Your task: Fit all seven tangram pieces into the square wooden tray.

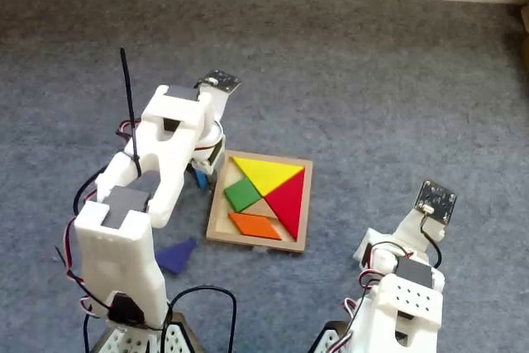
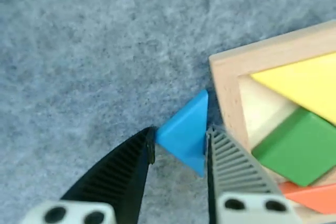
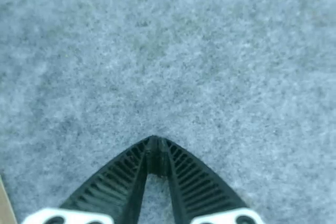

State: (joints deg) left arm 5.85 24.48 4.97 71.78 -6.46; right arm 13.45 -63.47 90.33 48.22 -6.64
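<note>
Left wrist view: the left claw (image 2: 179,140) is closing on the blue triangle (image 2: 185,129), one jaw on each side. The triangle sits just outside the tray (image 2: 224,85), against its wooden rim. The bare slot lies just past that rim, beside the green square (image 2: 294,148). The right claw (image 3: 156,144), jaws together, hangs well apart over carpet (image 3: 157,51).

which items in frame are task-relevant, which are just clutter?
Job: square wooden tray; yellow triangle, red triangle, green square, orange parallelogram inside it; light blue triangle between left gripper's jaws; loose dark blue piece.
Not job: grey carpet; black cable.
</note>
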